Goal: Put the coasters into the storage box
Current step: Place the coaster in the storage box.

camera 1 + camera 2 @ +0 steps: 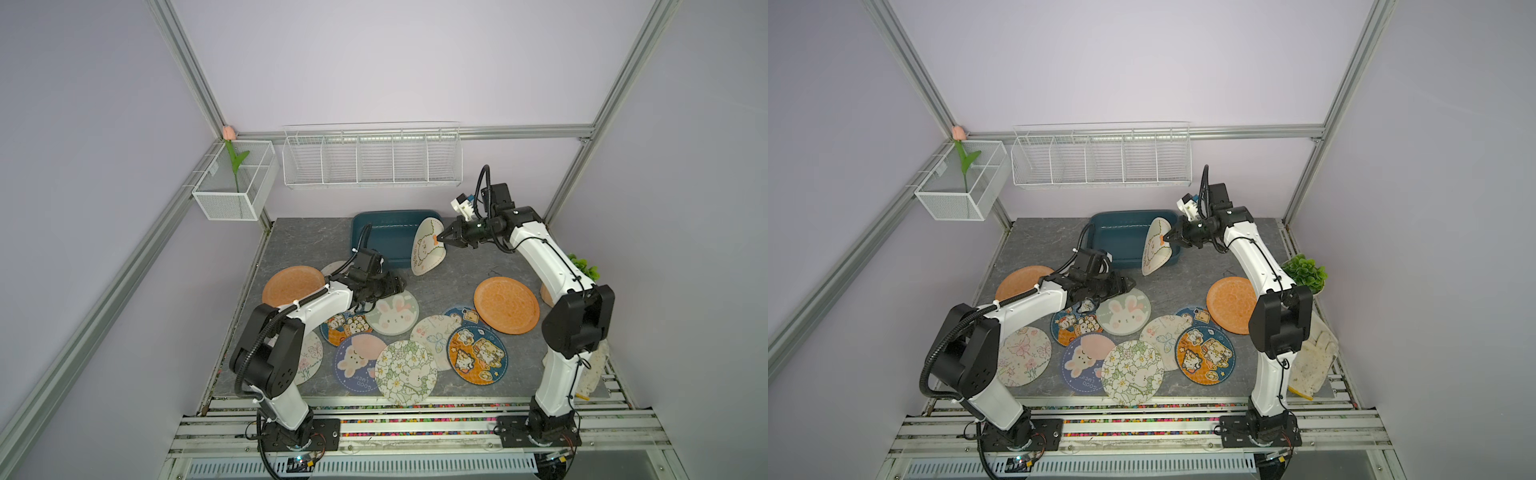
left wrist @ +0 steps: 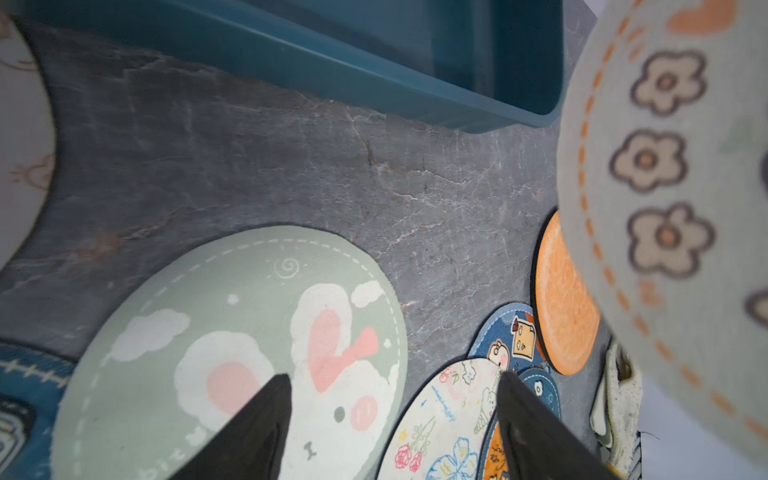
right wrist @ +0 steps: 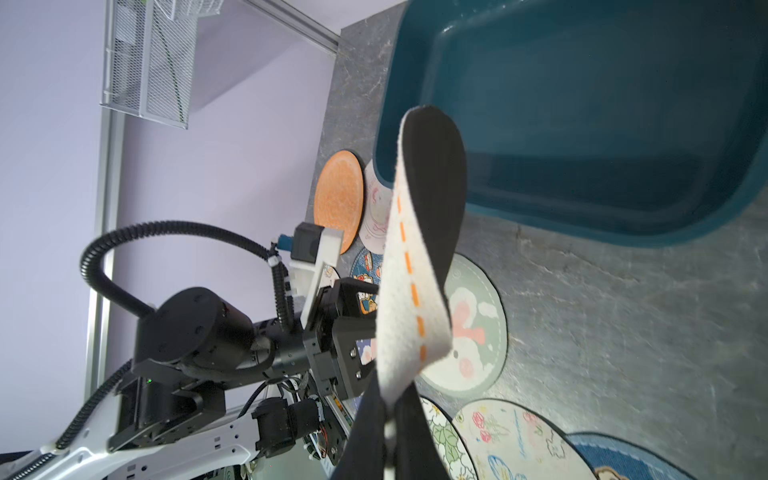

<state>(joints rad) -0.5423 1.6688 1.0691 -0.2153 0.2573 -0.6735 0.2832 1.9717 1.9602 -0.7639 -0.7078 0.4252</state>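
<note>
Nearest the lens, the front rail (image 1: 415,419) carries my left arm's base (image 1: 297,432) and my right arm's base (image 1: 540,428). Just beyond it the white-flower coaster (image 1: 406,372) lies at the front edge of the worktop (image 1: 478,266), among the other coasters in a loose, overlapping fan. Far left, a plain orange coaster (image 1: 291,284) lies flat. My left claw (image 2: 395,419) hangs low with its fingers spread and nothing between them. One finger is over the face of the bunny coaster (image 2: 232,353) and the other is past its rim; I judge it straddles the rim because so thin a mat offers only its edge to a grip. Behind, at the back middle where either arm can reach, stands the storage box (image 1: 395,213), and the right wrist view shows no coaster in it. At its right-hand near corner the sheep-print coaster (image 1: 426,249) hangs on edge, part over the box and part over the worktop outside. It sags and curls because it is limp and caught only at its rim. My right claw (image 1: 441,239) is pinched tight on that rim, reaching in sideways. Carried edge-down like this, I reckon, the mat can clear the flared lip before release, but it should go further over the box first or it may land on the rim. Farther right, a second orange coaster (image 1: 506,305) lies flat, well apart from the box.
</note>
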